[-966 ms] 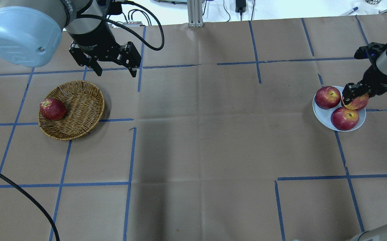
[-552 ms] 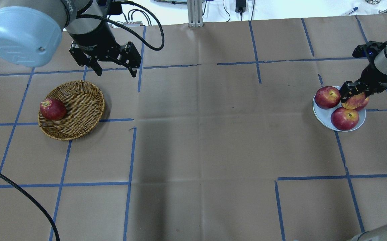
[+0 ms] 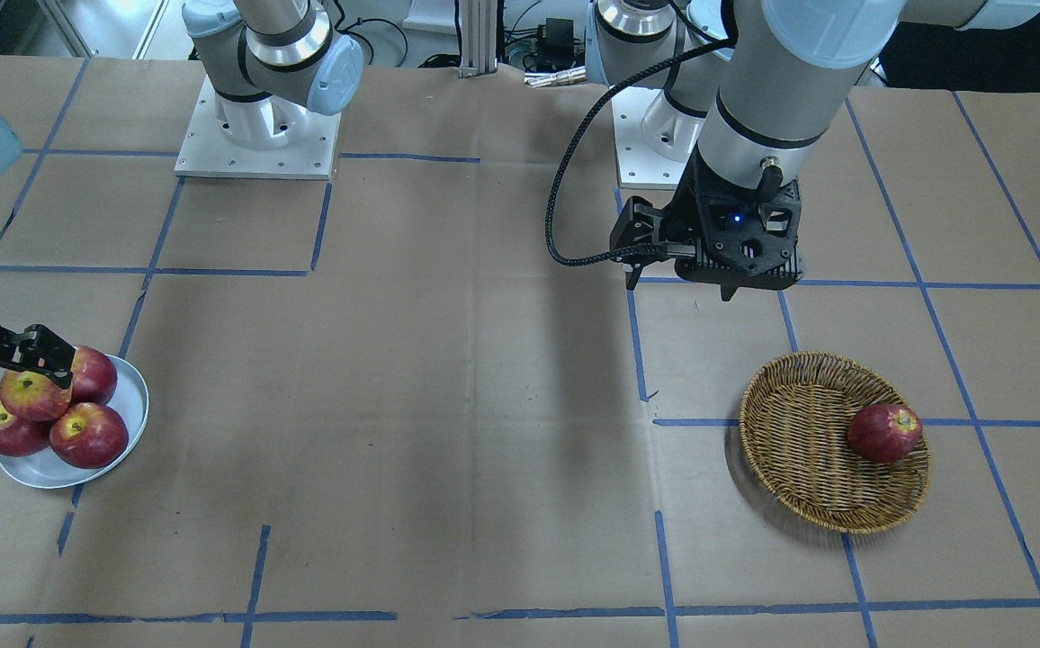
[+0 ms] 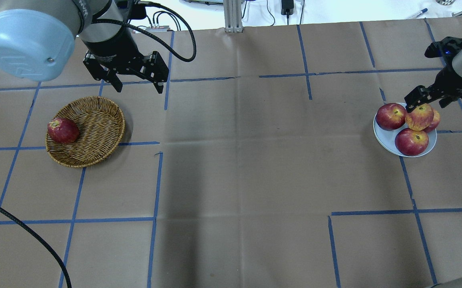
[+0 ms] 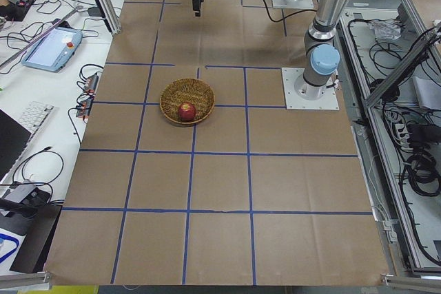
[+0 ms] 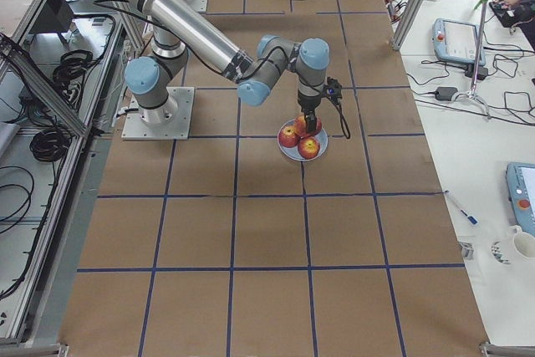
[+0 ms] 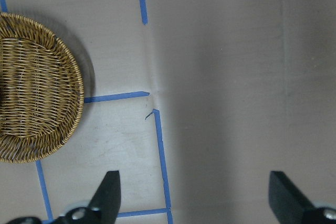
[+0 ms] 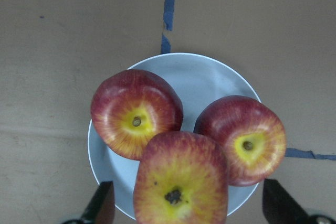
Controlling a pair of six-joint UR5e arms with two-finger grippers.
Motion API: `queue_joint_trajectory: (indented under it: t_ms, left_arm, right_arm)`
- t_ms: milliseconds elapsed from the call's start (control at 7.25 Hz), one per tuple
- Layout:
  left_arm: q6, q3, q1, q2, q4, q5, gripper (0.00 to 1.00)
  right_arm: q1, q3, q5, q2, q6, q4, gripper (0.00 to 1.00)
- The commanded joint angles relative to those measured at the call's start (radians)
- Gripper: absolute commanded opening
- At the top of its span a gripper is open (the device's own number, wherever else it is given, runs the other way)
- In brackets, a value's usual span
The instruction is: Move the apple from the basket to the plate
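The apple (image 4: pixel 419 117), pinkish-red with a large yellow stem patch, rests on top of three darker apples on the pale plate (image 4: pixel 385 138) at the table's right. It fills the bottom of the right wrist view (image 8: pixel 181 182), with the plate (image 8: pixel 210 77) beneath. My right gripper (image 4: pixel 427 100) is open just above it, with both fingers clear of it. The wicker basket (image 4: pixel 95 120) sits at the left and holds one dark red apple (image 4: pixel 63 130). My left gripper (image 4: pixel 137 82) hangs open and empty over the table behind the basket.
The table is brown paper with blue tape lines. A black cable (image 4: pixel 23 228) runs across the near left corner. The left wrist view shows the basket's edge (image 7: pixel 37 93) and bare paper. The arm bases (image 3: pixel 255 135) stand at the robot's side.
My right gripper has let go of the light apple and risen away from the plate. The apple stays on top of the pile. The left arm has barely moved.
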Motion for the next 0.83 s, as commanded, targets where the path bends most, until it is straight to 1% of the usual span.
queue_joint_trajectory:
  t_ms: [0, 138, 414, 552, 690]
  left_arm:
    - [0.0, -0.001, 0.001, 0.0, 0.0, 0.0, 0.98]
    - [-0.001, -0.001, 0.001, 0.0, 0.0, 0.0, 0.98]
    - [-0.001, -0.001, 0.001, 0.0, 0.0, 0.0, 0.98]
    - [-0.001, -0.001, 0.001, 0.0, 0.0, 0.0, 0.98]
    - [-0.001, -0.001, 0.001, 0.0, 0.0, 0.0, 0.98]
  right_arm:
    - [0.084, -0.119, -0.003, -0.081, 0.063, 0.222, 1.0]
    - [0.136, -0.14, -0.005, -0.12, 0.175, 0.297, 1.0]
    - [0.3, -0.143, -0.015, -0.193, 0.412, 0.371, 1.0]
    - [0.37, -0.143, -0.014, -0.214, 0.467, 0.401, 1.0]
    - [0.41, -0.143, -0.008, -0.223, 0.492, 0.422, 1.0]
